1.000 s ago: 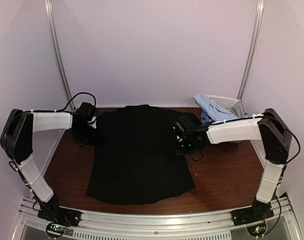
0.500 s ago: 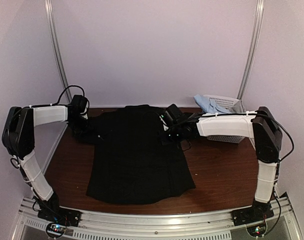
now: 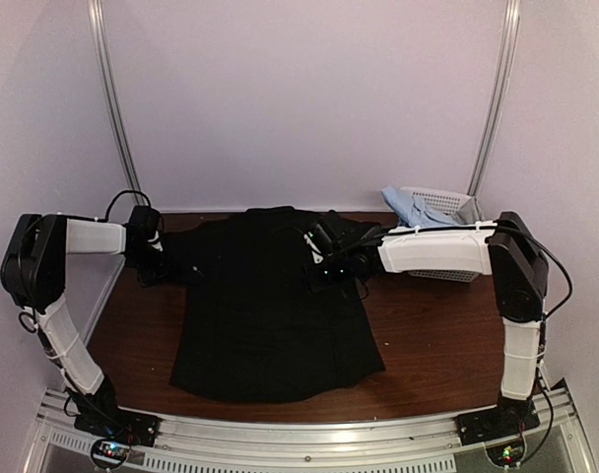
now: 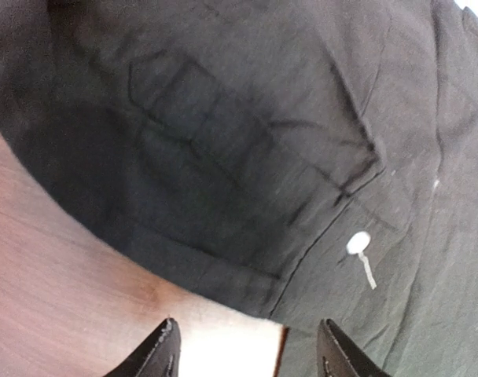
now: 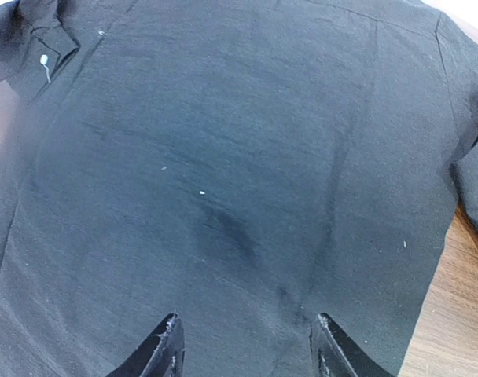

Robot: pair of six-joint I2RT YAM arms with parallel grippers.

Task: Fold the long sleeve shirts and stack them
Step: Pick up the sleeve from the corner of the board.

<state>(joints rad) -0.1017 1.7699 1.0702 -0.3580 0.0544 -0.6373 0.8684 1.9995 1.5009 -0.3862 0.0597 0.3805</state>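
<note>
A black long sleeve shirt (image 3: 270, 315) lies spread flat on the brown table (image 3: 437, 345), collar toward the back wall. My left gripper (image 3: 150, 258) hovers open at the shirt's left sleeve. In the left wrist view its fingers (image 4: 164, 355) straddle the cloth's edge below a folded cuff (image 4: 247, 173) and a pale button (image 4: 358, 243). My right gripper (image 3: 319, 258) hangs open over the upper right of the shirt. Its fingertips (image 5: 167, 349) stand apart just above flat black cloth (image 5: 223, 157), holding nothing. A pale blue shirt (image 3: 406, 205) drapes over the basket.
A white lattice basket (image 3: 445, 203) stands at the back right corner, behind my right arm. Bare wood (image 4: 58, 298) shows left of the shirt and along its right side (image 5: 459, 314). Metal uprights and the pale back wall close in the table.
Both grippers have opened wider. The right gripper has slid left over the shirt's upper part. The left gripper has drawn back and left toward the sleeve edge.
</note>
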